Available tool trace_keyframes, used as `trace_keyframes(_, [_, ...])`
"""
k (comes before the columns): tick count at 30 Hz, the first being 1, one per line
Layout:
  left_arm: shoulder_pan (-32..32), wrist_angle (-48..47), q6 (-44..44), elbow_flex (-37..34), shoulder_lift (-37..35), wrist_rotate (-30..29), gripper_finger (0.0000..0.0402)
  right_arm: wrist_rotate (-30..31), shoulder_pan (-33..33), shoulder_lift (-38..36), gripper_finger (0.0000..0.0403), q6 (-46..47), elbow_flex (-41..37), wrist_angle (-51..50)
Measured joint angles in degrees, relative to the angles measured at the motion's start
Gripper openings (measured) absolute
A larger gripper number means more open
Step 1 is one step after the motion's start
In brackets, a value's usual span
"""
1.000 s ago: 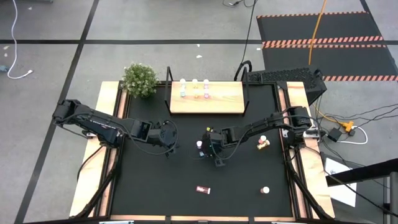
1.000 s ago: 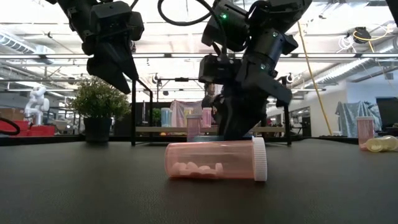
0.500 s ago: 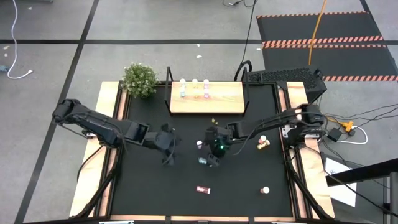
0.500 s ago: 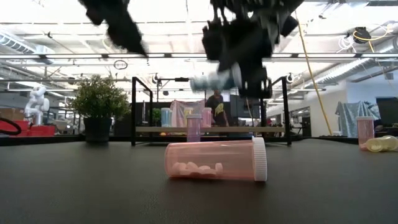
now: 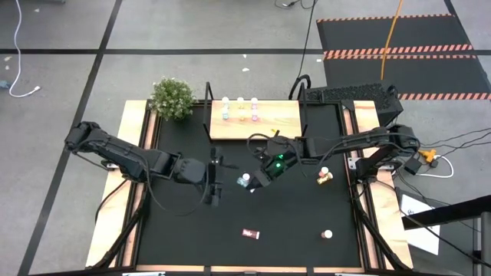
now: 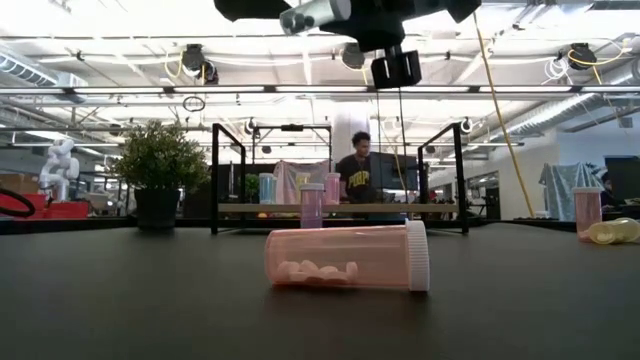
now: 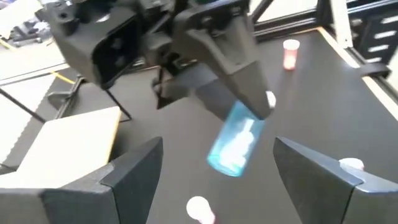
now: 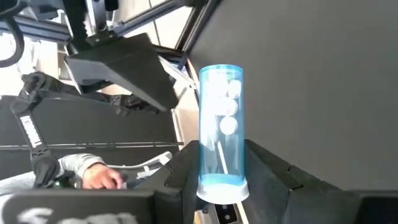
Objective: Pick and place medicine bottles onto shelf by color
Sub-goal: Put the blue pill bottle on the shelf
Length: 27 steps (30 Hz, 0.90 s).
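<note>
My right gripper (image 5: pixel 259 178) is shut on a blue medicine bottle (image 8: pixel 221 124), high above the table's middle; the bottle also shows in the left wrist view (image 7: pixel 236 146) and at the top of the low view (image 6: pixel 315 15). My left gripper (image 5: pixel 215 182) is open and empty just left of it, its fingers (image 7: pixel 134 177) wide apart. A pink bottle (image 6: pixel 311 205) stands on the table below (image 5: pixel 244 181). Another pink bottle (image 6: pixel 345 258) lies on its side near the front (image 5: pixel 250 234). The shelf (image 5: pixel 257 126) at the back bears three bottles (image 5: pixel 240 108). My right gripper pinches the blue bottle's cap end (image 8: pixel 222 184) between its two fingers (image 8: pixel 273 180). The fingers come from the table's right and lie along the bottle, whose body sticks out past the fingertips. The bottle is lifted clear of the table and lies close to level.
A green plant (image 5: pixel 172 97) stands at the shelf's left end. A yellow bottle (image 5: pixel 325 177) lies near the right edge, and a white-capped one (image 5: pixel 327 234) sits at the front right. Black uprights (image 6: pixel 214 180) frame the shelf. A person (image 6: pixel 357 170) sits beyond the table.
My right gripper has risen from the table with the blue bottle, which is now lifted clear and close to level, high above the standing pink bottle. My left gripper has risen and gone toward the table's near edge and a little right.
</note>
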Motion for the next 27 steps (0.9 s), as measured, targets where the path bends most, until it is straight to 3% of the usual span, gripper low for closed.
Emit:
trace_keyframes(8, [0.85,4.26,10.73,0.02,3.53,4.60,0.0308,-0.06,0.00,0.00,0.0106,3.15,0.00,0.87])
trace_keyframes(13, [1.11,4.19,12.11,0.00,5.00,4.94,0.0297,-0.09,-0.02,0.00,0.0106,4.26,0.00,0.89])
trace_keyframes(22, [2.13,3.80,12.43,0.00,5.01,5.39,0.0164,-0.04,-0.02,0.00,0.0106,5.78,0.02,0.87])
trace_keyframes(27, [2.18,3.61,12.50,0.00,5.01,5.66,0.0125,-0.28,-0.07,0.00,0.0106,6.11,0.02,0.87])
